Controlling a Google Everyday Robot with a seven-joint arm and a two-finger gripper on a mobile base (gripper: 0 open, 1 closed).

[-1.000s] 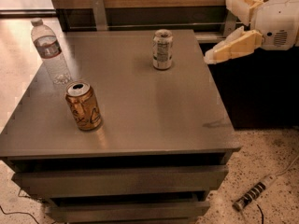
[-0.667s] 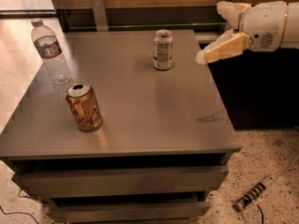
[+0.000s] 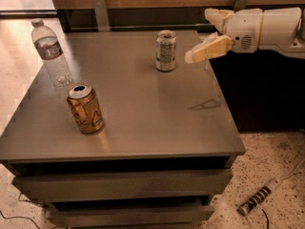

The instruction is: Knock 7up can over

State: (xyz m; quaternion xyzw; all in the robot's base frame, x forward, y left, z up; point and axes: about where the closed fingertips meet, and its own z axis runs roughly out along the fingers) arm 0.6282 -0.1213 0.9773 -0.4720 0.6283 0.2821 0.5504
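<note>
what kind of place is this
Likely an office or lab: a grey drawer cabinet on speckled floor, a power strip beside it. The open gripper hovers beside the 7up can.

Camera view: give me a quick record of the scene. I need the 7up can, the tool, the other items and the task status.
7up can: upright, far middle of the table
tool: open, in the air just right of the 7up can, over the table's right side
contact: none, a gap shows between tool and 7up can
orange can: upright, front left
water bottle: upright, far left edge
task status: 7up can not yet knocked over
</note>
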